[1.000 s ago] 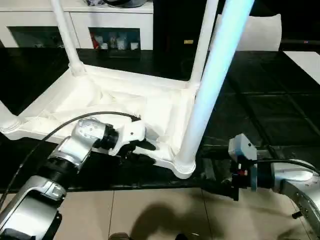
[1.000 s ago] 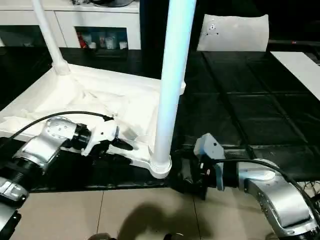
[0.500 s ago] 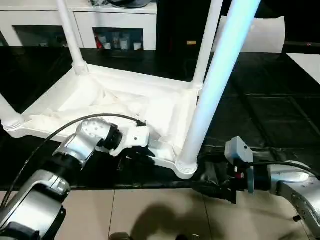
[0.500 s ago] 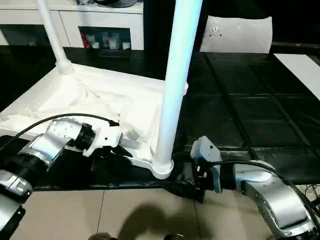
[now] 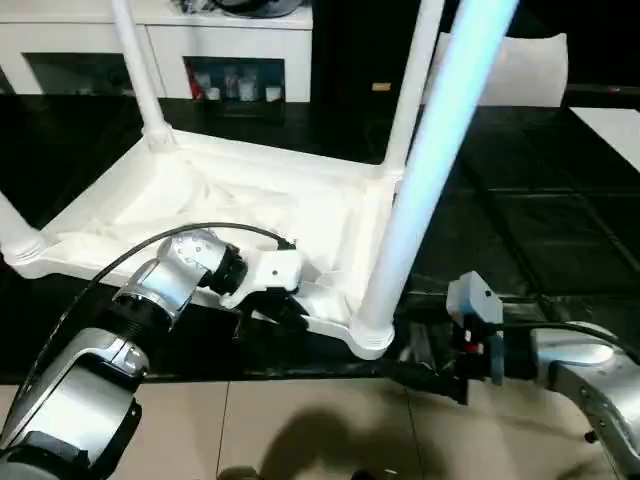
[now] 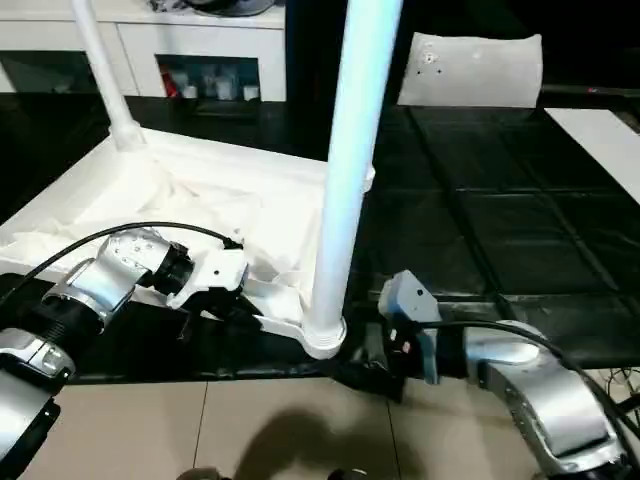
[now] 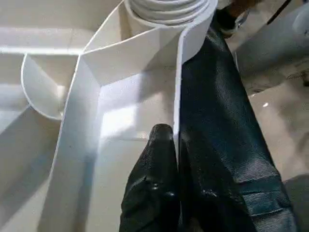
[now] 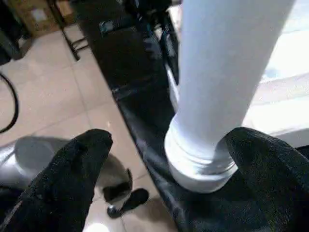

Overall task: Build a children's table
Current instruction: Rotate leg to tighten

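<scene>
Children's table point(image 5: 270, 200) upside down at the black bench's near edge, four legs socketed. Left gripper point(image 7: 176, 159) clenched on its near rim; right gripper point(image 8: 164, 159) released, straddling the near-corner leg point(image 5: 420, 190). Flipping upright apparently remains.

silver forearms | black cables | left gripper point(image 5: 285, 312) white housing | black fingers point(image 7: 152, 193)

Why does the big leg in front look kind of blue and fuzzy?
In both eye views the nearest leg stands close to the camera, so it looks blurry with a bluish glow. In the right wrist view the two black fingers are fuzzy too. A dark shadow lies on the floor tiles.
</scene>
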### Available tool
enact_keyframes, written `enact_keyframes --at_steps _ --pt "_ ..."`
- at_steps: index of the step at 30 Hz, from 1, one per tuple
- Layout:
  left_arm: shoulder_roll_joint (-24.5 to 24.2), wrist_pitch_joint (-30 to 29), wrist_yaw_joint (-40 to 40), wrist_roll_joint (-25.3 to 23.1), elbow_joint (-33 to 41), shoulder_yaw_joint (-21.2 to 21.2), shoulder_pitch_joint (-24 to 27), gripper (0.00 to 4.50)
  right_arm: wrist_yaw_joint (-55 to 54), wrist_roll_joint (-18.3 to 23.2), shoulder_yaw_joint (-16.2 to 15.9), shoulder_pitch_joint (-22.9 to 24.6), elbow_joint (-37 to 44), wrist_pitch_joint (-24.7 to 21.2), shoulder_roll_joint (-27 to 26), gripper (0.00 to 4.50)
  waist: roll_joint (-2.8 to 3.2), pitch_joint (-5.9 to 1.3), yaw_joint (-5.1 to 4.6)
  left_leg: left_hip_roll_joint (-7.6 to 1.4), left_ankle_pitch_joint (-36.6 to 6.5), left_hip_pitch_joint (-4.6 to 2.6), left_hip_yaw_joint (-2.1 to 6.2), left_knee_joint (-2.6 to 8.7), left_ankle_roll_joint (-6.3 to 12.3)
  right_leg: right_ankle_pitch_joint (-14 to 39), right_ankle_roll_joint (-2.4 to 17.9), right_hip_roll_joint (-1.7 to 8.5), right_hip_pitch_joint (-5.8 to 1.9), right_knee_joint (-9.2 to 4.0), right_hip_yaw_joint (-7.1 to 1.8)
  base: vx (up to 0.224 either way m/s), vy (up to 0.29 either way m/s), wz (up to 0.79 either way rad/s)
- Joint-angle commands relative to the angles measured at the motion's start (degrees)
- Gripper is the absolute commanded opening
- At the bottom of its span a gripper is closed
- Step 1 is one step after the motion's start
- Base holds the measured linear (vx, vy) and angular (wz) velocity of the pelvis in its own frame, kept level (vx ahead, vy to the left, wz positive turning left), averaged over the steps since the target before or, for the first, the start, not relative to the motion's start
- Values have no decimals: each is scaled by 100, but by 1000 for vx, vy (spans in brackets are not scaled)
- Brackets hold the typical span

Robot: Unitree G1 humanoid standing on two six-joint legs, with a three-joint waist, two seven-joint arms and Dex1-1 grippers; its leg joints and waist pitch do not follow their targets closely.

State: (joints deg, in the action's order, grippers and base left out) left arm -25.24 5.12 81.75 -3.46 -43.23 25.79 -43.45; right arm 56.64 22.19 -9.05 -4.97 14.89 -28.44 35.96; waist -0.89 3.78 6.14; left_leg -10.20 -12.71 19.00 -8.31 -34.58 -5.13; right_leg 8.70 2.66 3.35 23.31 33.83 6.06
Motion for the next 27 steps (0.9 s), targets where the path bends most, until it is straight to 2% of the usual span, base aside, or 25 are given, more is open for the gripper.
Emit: enact_keyframes --at_steps 1,5,6,7,9,12,15,17,19,20,21,22,24,27 --pt "76 -447 -485 -7 -274 -181 35 3 -111 -16 118 -155 -37 123 -70 450 -56 -425 29 -155 -382 106 -12 357 381 2584 27 473 -404 -549 -271 0 0 0" --pt "175 -777 -801 138 -389 -420 53 3 -265 -189 111 -252 -243 229 -128 450 -60 -412 4 -138 -522 100 -18 344 360 2954 -69 473 -392 -614 -235 0 0 0" --pt "139 -762 -783 110 -305 -405 120 3 -295 -251 94 -292 -300 268 -129 450 -69 -423 -9 -138 -546 101 -10 348 373 2995 -123 483 -409 -620 -227 0 0 0" --pt "114 -792 -779 85 -253 -392 154 3 -325 -269 96 -326 -327 274 -149 450 -79 -424 -40 -145 -549 118 -4 357 394 2954 -143 477 -420 -622 -215 0 0 0" --pt "82 -865 -800 34 -184 -379 191 3 -364 -292 101 -375 -371 295 -182 450 -59 -429 -76 -159 -553 117 6 362 407 2888 -127 488 -427 -619 -203 0 0 0" --pt "65 -970 -829 -27 -133 -386 213 3 -433 -326 99 -458 -469 341 -232 450 -48 -428 -99 -170 -539 84 -7 364 432 2781 -21 484 -410 -633 -196 0 0 0" --pt "32 -1057 -958 -158 -115 -382 196 3 -547 -435 75 -581 -681 468 -319 450 -37 -430 -103 -188 -541 79 -5 371 425 2729 52 499 -409 -620 -204 0 0 0" --pt "16 -956 -789 -73 -29 -397 232 3 -579 -491 75 -685 -881 588 -397 450 -31 -440 -105 -190 -527 78 -6 369 420 2618 143 505 -418 -598 -211 0 0 0" --pt "-56 -584 -293 122 205 -341 355 3 -499 -538 25 -891 -1187 815 -505 450 0 -450 -115 -197 -490 103 8 379 428 2512 215 526 -442 -581 -217 0 0 0" --pt "-80 -442 -195 136 252 -308 382 3 -443 -539 -4 -939 -1247 865 -519 450 -6 -456 -137 -196 -471 114 4 373 420 2438 238 518 -448 -558 -221 0 0 0" --pt "-87 -417 -163 136 264 -293 387 3 -365 -495 -17 -961 -1276 870 -531 450 2 -458 -131 -199 -458 103 4 374 433 2386 261 513 -440 -560 -225 0 0 0" --pt "-99 -384 -95 135 286 -263 394 3 -178 -385 -45 -1012 -1341 871 -558 450 20 -475 -132 -220 -435 74 -8 369 481 2146 402 504 -427 -517 -245 0 0 0" --pt "-91 -274 104 201 336 -255 409 3 122 -287 -127 -1098 -1455 940 -566 450 17 -490 -113 -251 -311 86 -7 366 547 1787 567 510 -441 -460 -259 0 0 0" --pt "-73 -168 298 269 392 -255 395 0 489 -280 -233 -1285 -1776 1102 -618 414 3 -514 -91 -276 -83 102 -4 356 593 1267 784 518 -454 -365 -272 0 0 0"
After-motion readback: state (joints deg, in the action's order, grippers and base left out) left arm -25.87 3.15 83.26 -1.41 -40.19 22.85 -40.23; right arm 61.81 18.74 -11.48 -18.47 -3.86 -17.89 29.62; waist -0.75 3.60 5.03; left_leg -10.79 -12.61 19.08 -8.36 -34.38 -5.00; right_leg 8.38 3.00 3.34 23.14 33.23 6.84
